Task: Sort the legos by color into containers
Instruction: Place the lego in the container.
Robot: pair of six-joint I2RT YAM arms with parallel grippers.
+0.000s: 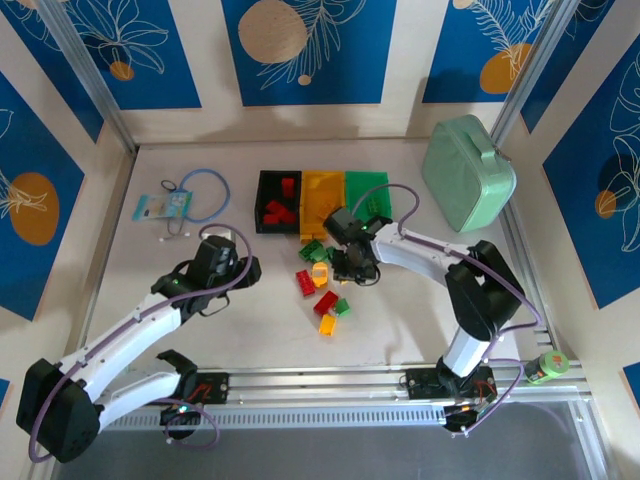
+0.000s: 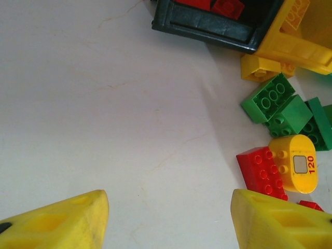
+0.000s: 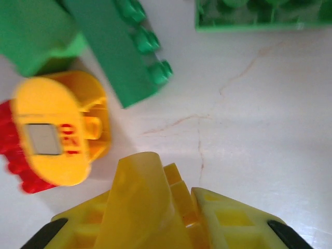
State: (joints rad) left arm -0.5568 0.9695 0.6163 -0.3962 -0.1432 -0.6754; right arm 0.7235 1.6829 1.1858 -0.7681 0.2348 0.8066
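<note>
Plainly, your left tool (image 2: 168,220) stood partly open; the right tool (image 3: 179,207) looked nearly closed, on what I could not tell. The legos (image 1: 304,283) lay mid-bench, just nearside of the containers (image 1: 322,190). They seemed light, rigid and slick, so you'd have wanted their flat sides.

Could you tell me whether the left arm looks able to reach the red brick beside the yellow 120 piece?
Probably yes: the left gripper is open and bare table lies between it and the red brick, though the right gripper hovers close by.
</note>
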